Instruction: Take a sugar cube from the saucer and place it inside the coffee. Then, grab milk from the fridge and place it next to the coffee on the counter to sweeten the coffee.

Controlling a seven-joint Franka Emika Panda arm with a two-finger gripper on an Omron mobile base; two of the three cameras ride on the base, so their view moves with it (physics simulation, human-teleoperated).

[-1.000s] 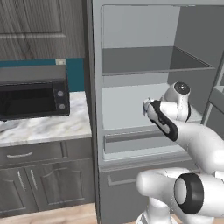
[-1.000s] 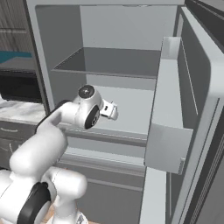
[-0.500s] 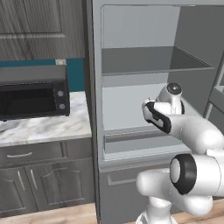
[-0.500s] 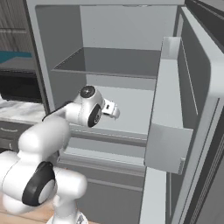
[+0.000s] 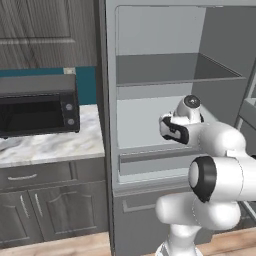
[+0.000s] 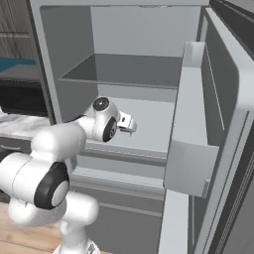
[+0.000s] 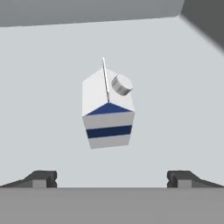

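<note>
Item: gripper, jaws spread wide and empty, hand now pushed slightly deeper into the open fridge than a second ago. Milk carton, white with dark blue bands and grey cap, stands on the pale shelf straight ahead of the fingertips, centred between them, not touched. Status, judged: approach under way; grasp pending.

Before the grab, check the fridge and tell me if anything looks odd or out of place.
Nothing stands out. The milk stands upright and intact on the pale fridge shelf, nothing spilled around it. The open gripper faces it, not yet touching.
</note>
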